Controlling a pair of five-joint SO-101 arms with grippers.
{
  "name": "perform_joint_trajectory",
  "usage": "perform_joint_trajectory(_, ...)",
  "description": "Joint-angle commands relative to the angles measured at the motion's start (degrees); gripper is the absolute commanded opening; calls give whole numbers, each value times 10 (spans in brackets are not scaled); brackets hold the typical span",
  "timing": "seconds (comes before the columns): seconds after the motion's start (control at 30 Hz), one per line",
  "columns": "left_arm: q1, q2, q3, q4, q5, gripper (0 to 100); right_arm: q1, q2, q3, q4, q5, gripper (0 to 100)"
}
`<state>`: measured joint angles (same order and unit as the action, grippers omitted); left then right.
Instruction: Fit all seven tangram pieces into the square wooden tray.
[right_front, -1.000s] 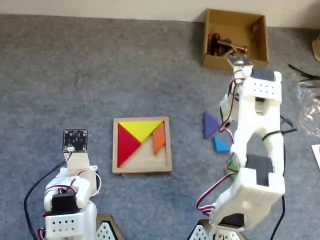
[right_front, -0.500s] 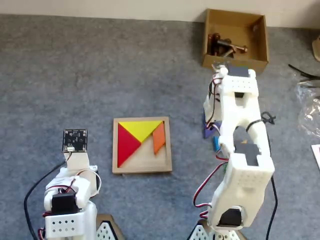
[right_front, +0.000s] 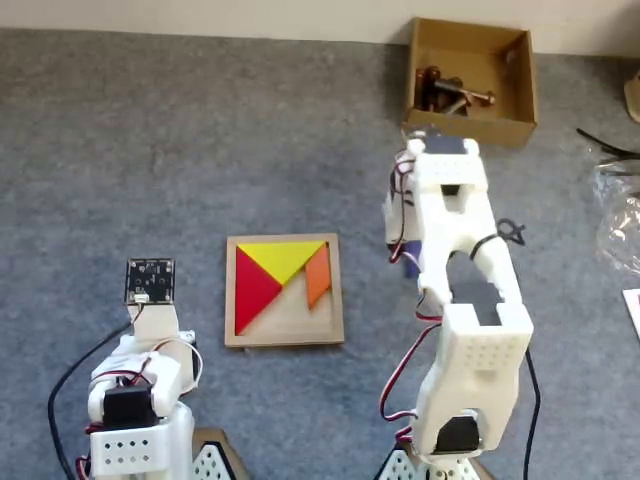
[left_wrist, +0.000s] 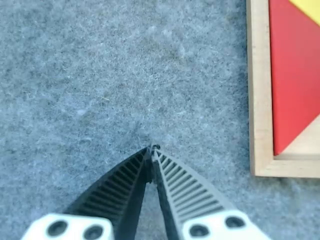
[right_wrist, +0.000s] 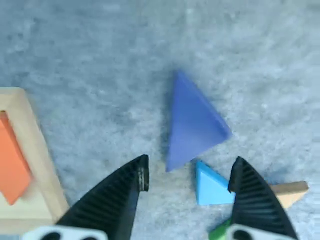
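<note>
Left arm (right_front: 130, 400): stationed to the left of the square wooden tray (right_front: 285, 341). The left gripper (left_wrist: 152, 150) is clenched, its tips together with nothing between them, low over the grey table (right_front: 150, 150) just off the tray's left rim.

Tray: flat on the table, between the two arms. Three pieces are seated inside.
- The red triangle (right_front: 255, 290) is against the tray's left wall.
- The yellow triangle (right_front: 283, 258) is along the far wall, touching the red one.
- The orange parallelogram (right_front: 318, 275) is against the right wall, beside the yellow one.
- The near-right part of the tray floor shows bare wood.

Right arm (right_front: 465, 330): extended over the table to the right of the tray. The right gripper (right_wrist: 190, 172) is released, its jaws spread wide and holding nothing. It hangs over the loose pieces that lie outside the tray, off its right rim.
- The dark blue triangle (right_wrist: 192, 122) lies flat, apart from the tray.
- The light blue triangle (right_wrist: 212, 185) is just beside it, on the side away from the tray, with its corner at the dark blue one's edge.
- A plain wood piece (right_wrist: 290, 192) and a green piece (right_wrist: 220, 231) lie close by, both partly hidden by a jaw.

A cardboard box (right_front: 465, 125) with brown objects inside sits well beyond the tray's far-right corner.
</note>
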<state>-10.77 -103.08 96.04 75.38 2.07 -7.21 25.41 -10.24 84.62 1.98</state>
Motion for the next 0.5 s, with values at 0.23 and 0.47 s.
perform_joint_trajectory(0.23,-5,4,12,4,1,5,-8,2,20,-71,-16,249)
perform_joint_trajectory(0.47,-5,4,12,4,1,5,-7,36,22,-70,-15,249)
